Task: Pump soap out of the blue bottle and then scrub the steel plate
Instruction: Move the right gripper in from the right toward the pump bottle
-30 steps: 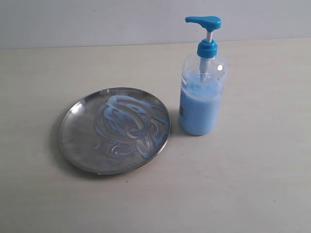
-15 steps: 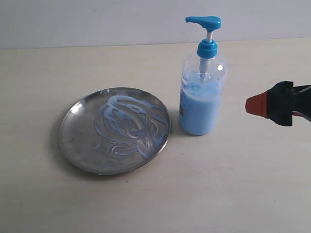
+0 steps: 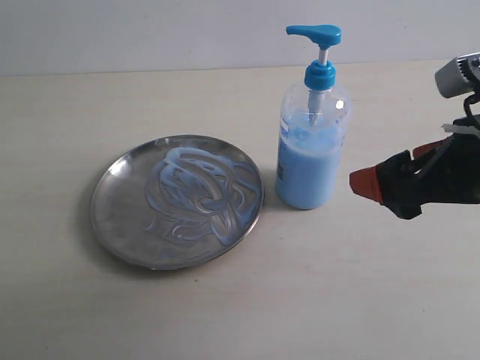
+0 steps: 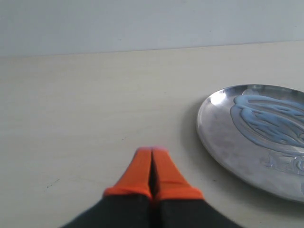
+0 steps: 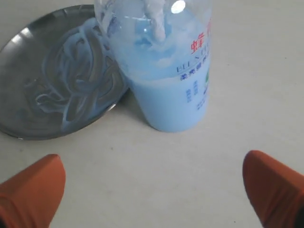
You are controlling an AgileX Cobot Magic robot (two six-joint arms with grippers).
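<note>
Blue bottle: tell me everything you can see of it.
The blue bottle stands upright on the table, close right of the steel plate in the exterior view. Clear plastic, bright blue pump head and collar, printed label, over half full of milky light-blue soap. The open right gripper faces it, not touching.

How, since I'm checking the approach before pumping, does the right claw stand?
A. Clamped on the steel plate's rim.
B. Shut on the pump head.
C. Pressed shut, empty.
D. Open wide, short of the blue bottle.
D: on the right claw the orange fingertips sit far apart, with the blue bottle ahead of them, untouched.
</note>
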